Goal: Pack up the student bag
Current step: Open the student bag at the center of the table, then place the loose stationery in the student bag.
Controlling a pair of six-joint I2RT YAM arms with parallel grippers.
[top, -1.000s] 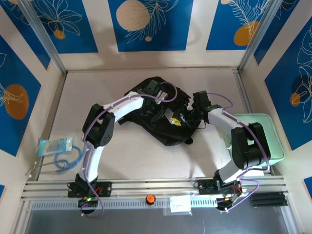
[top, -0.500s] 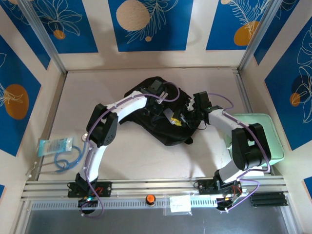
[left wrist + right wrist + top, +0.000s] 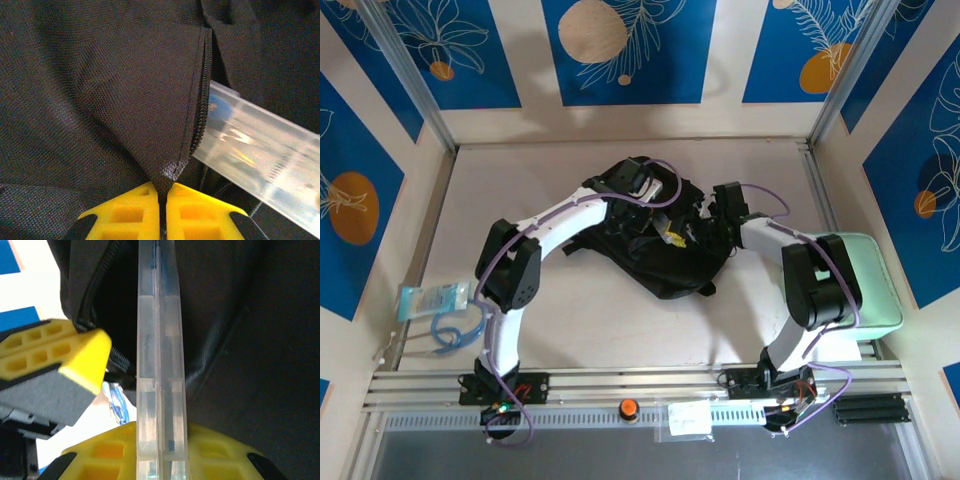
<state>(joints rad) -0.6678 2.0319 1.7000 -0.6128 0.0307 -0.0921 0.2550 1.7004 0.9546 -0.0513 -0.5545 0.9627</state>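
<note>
The student bag (image 3: 665, 262), a black fabric backpack, lies in the middle of the table. My left gripper (image 3: 161, 187) is shut on the bag's fabric edge (image 3: 172, 172), right at the end of the zipper (image 3: 200, 115). From the top it sits over the bag's middle (image 3: 665, 230). A flat clear plastic case (image 3: 160, 350) is pinched edge-on in my right gripper (image 3: 161, 432), which is shut on it. The case's far end reaches into the bag's opening, beside the held flap (image 3: 260, 155). My right gripper (image 3: 705, 230) stands at the bag's right side.
A mint-green zip case (image 3: 865, 280) lies at the right edge under the right arm. A clear packet with a blue cable (image 3: 438, 305) lies at the near left. Metal posts and walls close in the table's sides and back.
My left gripper has closed on the bag's fabric edge. The left arm's elbow has swung out to the left, and the right arm has shifted slightly towards the bag.
</note>
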